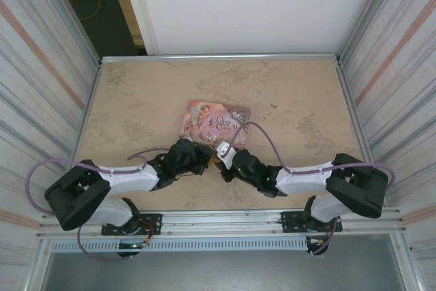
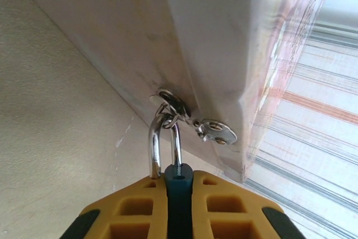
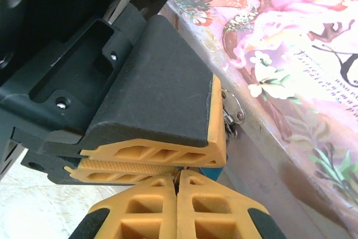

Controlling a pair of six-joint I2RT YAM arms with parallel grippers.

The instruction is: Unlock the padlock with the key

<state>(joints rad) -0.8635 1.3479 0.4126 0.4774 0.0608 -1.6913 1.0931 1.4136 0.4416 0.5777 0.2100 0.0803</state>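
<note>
The small blue padlock [image 2: 178, 194] is pinched between the yellow fingers of my left gripper [image 2: 179, 179], which is shut on its body. Its metal shackle [image 2: 155, 144] runs through the ring of the hasp [image 2: 215, 131] on the front wall of the pink tin [image 2: 224, 37]. My right gripper [image 3: 178, 179] is shut right under the left gripper's fingers [image 3: 151, 150]. A thin metal sliver, the key [image 3: 177, 178], shows between its tips. A corner of the padlock [image 3: 211, 167] peeks out beside them. From above, the left gripper [image 1: 203, 156] and right gripper [image 1: 221, 161] meet at the tin's near edge.
The pink illustrated tin [image 1: 214, 120] lies flat mid-table on the beige tabletop [image 1: 136, 100]. Corrugated walls [image 1: 41, 86] close in both sides, with a metal rail [image 1: 218, 217] along the near edge. Purple cables loop off both arms.
</note>
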